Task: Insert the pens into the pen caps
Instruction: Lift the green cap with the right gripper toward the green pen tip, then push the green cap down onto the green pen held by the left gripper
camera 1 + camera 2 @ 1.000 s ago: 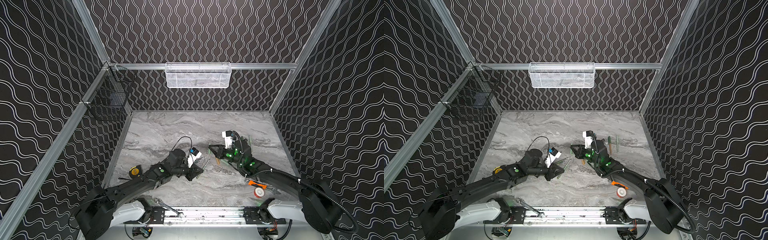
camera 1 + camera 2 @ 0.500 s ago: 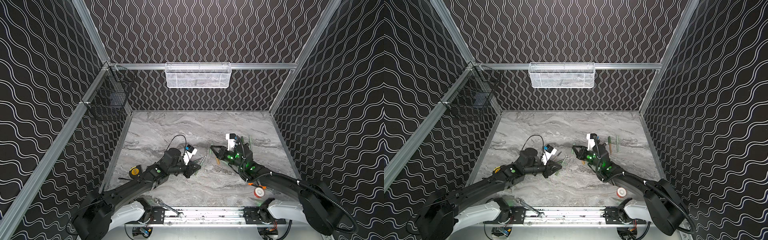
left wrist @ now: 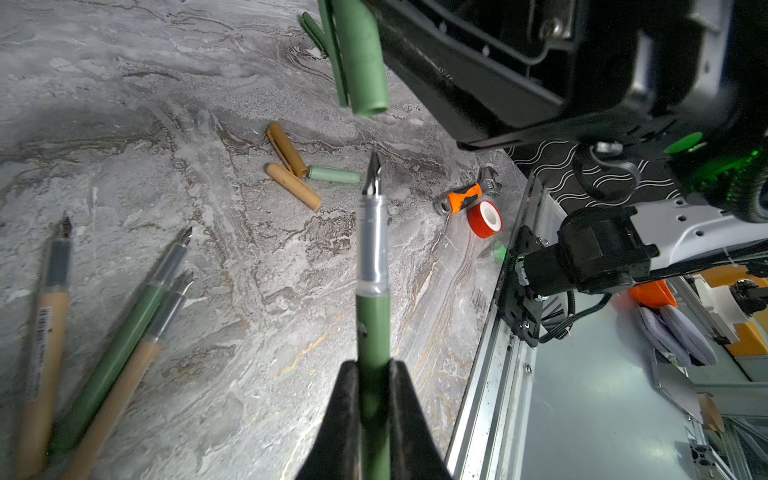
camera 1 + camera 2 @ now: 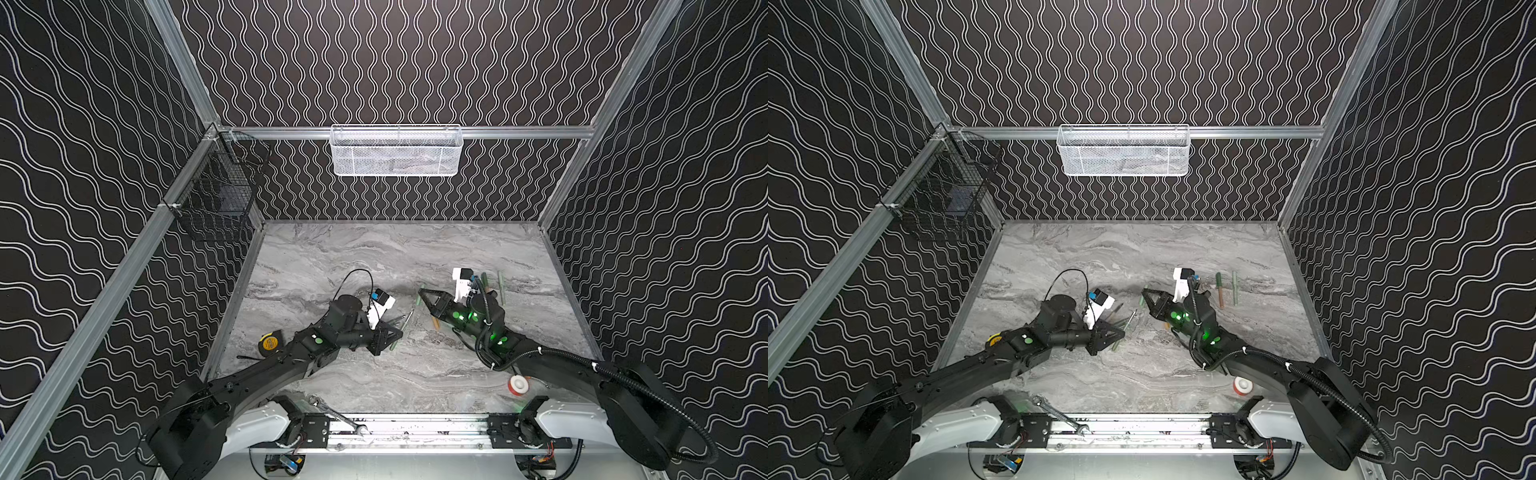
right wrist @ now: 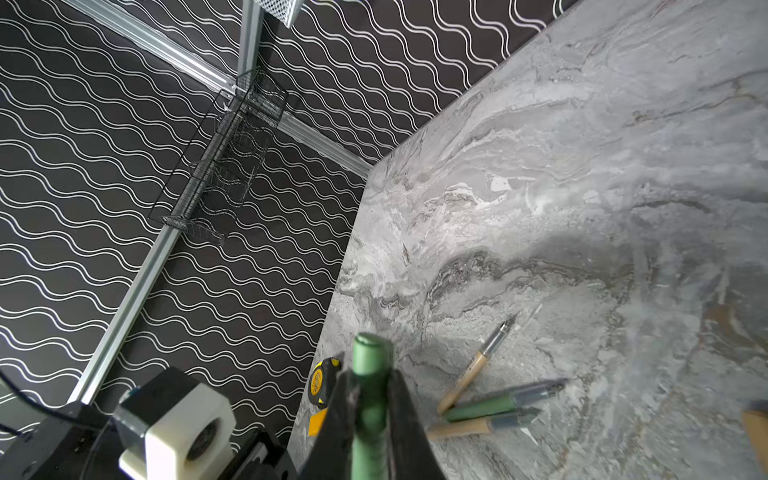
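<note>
Left gripper (image 3: 371, 368) pinches a green pen (image 3: 374, 316) by its barrel, the dark nib aimed at the open mouth of a green pen cap (image 3: 368, 62), which the right gripper (image 5: 369, 376) clamps between its jaws; nib and cap are near but apart. In both top views the two grippers face each other at centre frame, over the grey marbled tabletop (image 4: 374, 257). Three loose pens (image 5: 490, 405) lie fanned just beside the left gripper, and three loose caps (image 3: 293, 185) (two tan, one pale green) cluster together. A red tape roll (image 4: 518, 384) sits at lower right of a top view, a yellow tape measure (image 4: 269, 344) at lower left
</note>
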